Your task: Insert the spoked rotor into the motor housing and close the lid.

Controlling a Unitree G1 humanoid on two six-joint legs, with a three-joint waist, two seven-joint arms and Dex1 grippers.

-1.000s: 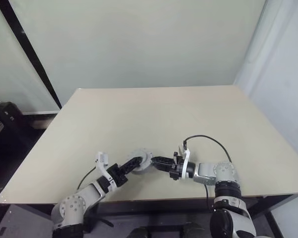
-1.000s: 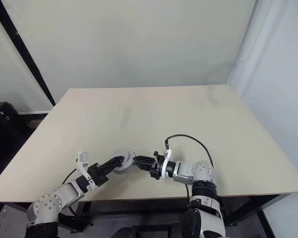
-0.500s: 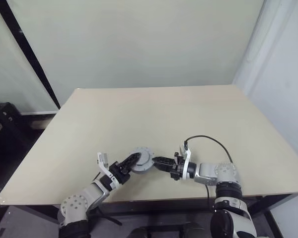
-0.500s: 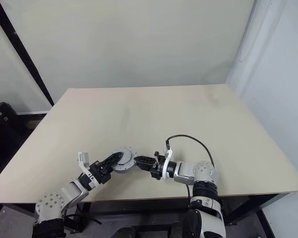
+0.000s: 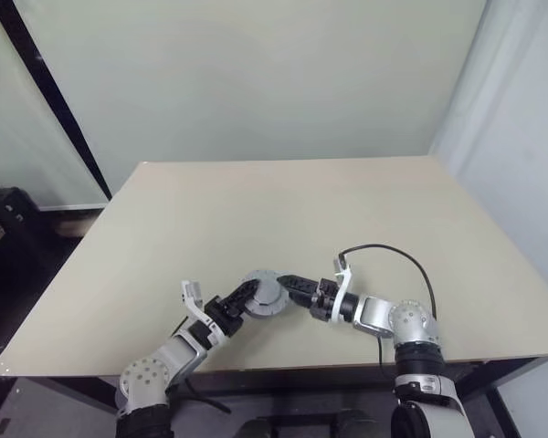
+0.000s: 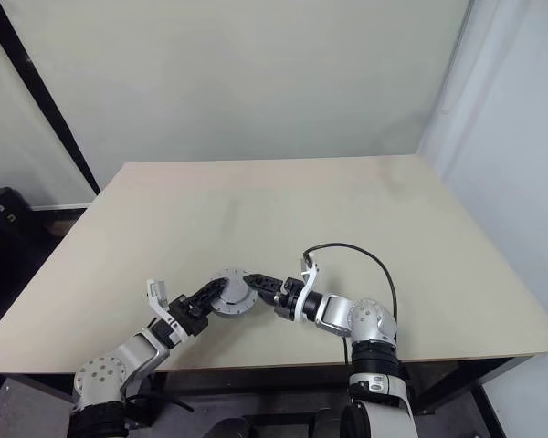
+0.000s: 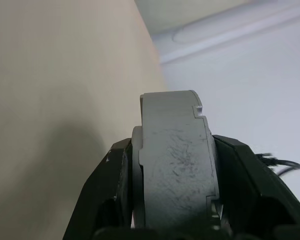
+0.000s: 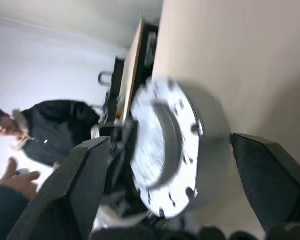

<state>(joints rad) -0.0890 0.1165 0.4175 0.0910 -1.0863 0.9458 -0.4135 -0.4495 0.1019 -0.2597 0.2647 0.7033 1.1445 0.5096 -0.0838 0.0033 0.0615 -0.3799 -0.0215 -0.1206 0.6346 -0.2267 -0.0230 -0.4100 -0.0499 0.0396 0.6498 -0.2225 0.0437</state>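
The round grey motor housing (image 5: 261, 295) hangs just above the tan table (image 5: 283, 210), near its front edge. My left gripper (image 5: 248, 294) is shut on it, and its black fingers (image 7: 107, 195) clamp the two flat faces. A thin paler disc, the lid (image 7: 136, 180), lies flush against one face. My right gripper (image 5: 285, 285) meets the housing from the other side and is open. Its fingers (image 8: 87, 180) stand wide on either side of the pale flanged face (image 8: 165, 150), clear of it. The spoked rotor is hidden.
A black cable (image 5: 384, 251) loops over the right wrist. A person in a dark jacket (image 8: 50, 130), one hand (image 8: 12, 180) raised, stands beyond the table's left side. The table stretches bare towards the far wall.
My left gripper closed on the housing. The right gripper, shut on it before, let go and opened. The housing barely moved.
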